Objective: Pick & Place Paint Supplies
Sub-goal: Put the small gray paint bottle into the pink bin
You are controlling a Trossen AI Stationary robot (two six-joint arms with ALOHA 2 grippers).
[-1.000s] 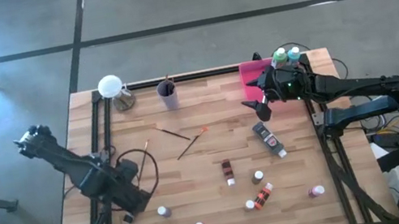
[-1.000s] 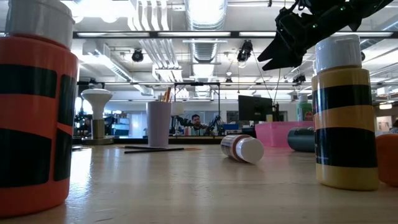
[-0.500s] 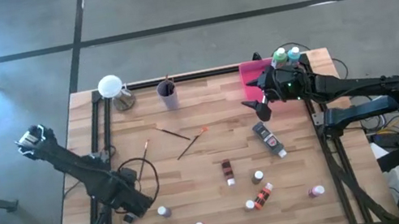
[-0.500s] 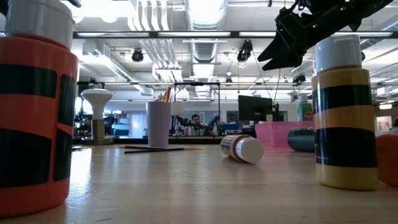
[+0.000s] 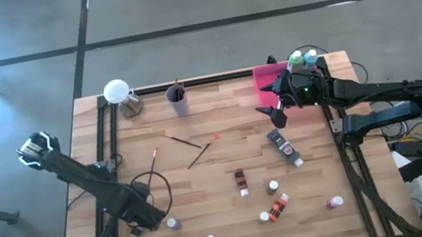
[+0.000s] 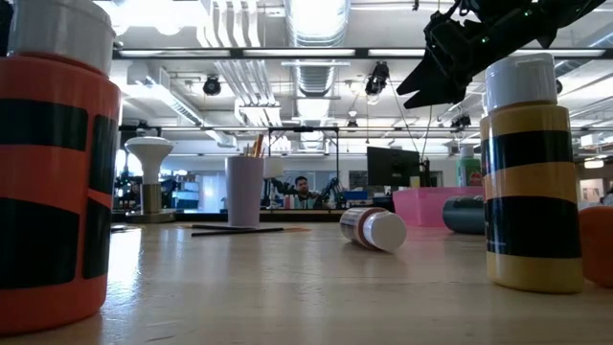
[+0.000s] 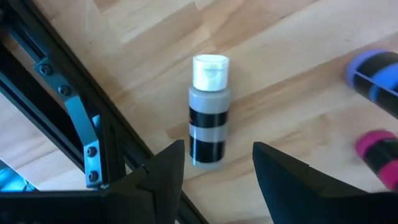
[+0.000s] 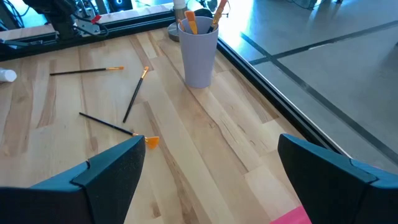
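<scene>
Low at the table's [image 5: 205, 181] near-left edge, the left claw [image 5: 137, 230] stood with fingers parted over a lying grey bottle [image 7: 209, 112], not gripping it. Farther right, brushes [image 5: 199, 148] lay mid-table near the lilac cup [image 5: 177, 100], and more bottles [image 5: 274, 187] lay scattered. Rightmost, the right claw [image 5: 274, 113] hung wide open and empty beside the pink tray [image 5: 270, 76].

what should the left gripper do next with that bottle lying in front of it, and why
Probably ease forward and close. The left gripper is open, and the black-banded bottle lies flat on the table just beyond its fingertips, lined up with the gap, not yet held.
</scene>
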